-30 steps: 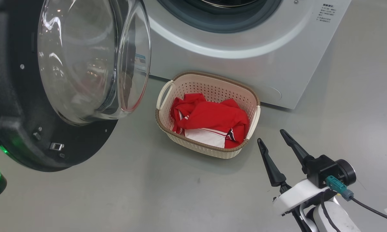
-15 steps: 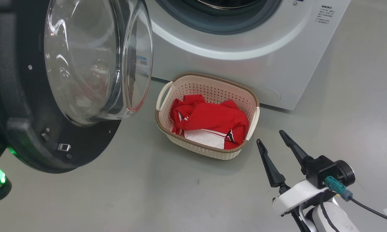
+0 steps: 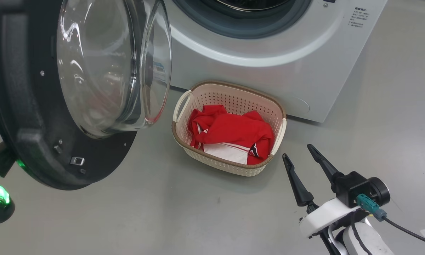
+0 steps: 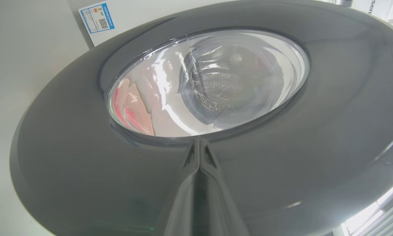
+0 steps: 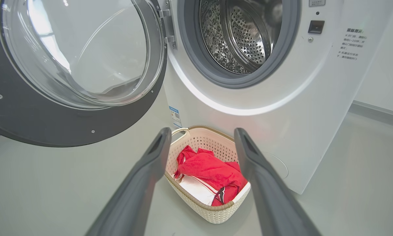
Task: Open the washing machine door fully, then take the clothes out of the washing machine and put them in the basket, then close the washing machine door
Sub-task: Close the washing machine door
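The washing machine (image 3: 269, 81) stands with its round drum mouth (image 5: 242, 36) uncovered and the steel drum bare inside. The washing machine door (image 3: 32, 117), black with a bulging glass window, hangs partly swung out at the left. My left gripper (image 4: 199, 142) is shut, its fingertips against the door's glossy outer face (image 4: 281, 164) just below the glass. The red and white clothes (image 3: 233, 132) lie bunched in the cream basket (image 3: 212, 161) on the floor before the machine. My right gripper (image 3: 297, 151) is open and holds nothing, low at the right of the basket.
Grey floor spreads all around the basket and the machine. A blue label (image 5: 174, 116) sticks to the machine's front beside the basket. A green-lit part of my left arm (image 3: 0, 194) shows under the door's lower left edge. A wall skirting (image 5: 380, 113) runs at the far right.
The door has swung a little to the right, toward the machine. The green-lit part of my left arm has followed behind it. Right gripper, basket and clothes have stayed put.
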Controlling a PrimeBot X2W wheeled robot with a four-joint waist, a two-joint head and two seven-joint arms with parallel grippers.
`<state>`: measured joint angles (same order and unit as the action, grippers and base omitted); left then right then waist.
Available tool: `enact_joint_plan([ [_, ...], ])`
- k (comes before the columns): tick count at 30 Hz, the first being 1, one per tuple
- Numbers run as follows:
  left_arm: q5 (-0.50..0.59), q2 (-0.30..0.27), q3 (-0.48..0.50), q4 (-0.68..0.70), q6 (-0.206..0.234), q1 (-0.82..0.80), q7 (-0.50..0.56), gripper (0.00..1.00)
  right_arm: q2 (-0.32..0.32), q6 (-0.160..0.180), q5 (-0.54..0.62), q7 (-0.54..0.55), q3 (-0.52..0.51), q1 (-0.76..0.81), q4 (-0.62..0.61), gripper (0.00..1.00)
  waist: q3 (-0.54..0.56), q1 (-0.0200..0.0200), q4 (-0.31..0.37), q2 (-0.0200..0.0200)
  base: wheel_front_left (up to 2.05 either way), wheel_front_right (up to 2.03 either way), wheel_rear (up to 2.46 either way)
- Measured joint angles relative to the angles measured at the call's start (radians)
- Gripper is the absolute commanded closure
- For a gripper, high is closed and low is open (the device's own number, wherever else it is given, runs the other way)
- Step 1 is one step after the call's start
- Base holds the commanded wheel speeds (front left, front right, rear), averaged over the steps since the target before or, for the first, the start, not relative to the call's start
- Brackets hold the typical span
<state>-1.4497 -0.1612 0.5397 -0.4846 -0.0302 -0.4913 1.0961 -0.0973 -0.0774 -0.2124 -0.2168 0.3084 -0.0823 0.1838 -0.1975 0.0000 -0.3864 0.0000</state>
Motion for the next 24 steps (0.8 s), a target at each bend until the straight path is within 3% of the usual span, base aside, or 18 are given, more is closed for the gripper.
enact_joint_plan([
  [5,0.056,0.001,0.026,0.035,-0.003,0.016,-0.091,1.00,0.000,0.000,0.000,0.000,0.000,0.000,0.003,0.00,0.004,0.0000,-0.004,0.0000,0.00,0.00,0.00],
  [16,0.200,-0.007,-0.005,0.124,-0.073,0.107,-0.239,1.00,0.001,0.000,-0.018,-0.009,-0.001,0.013,0.021,0.00,0.041,0.0000,-0.012,0.0000,0.00,0.00,0.00],
  [24,0.391,-0.030,-0.043,0.202,-0.090,0.216,-0.404,1.00,0.004,0.000,-0.025,-0.009,0.002,0.026,0.027,0.00,0.064,0.0000,-0.015,0.0000,0.00,0.00,0.00],
])
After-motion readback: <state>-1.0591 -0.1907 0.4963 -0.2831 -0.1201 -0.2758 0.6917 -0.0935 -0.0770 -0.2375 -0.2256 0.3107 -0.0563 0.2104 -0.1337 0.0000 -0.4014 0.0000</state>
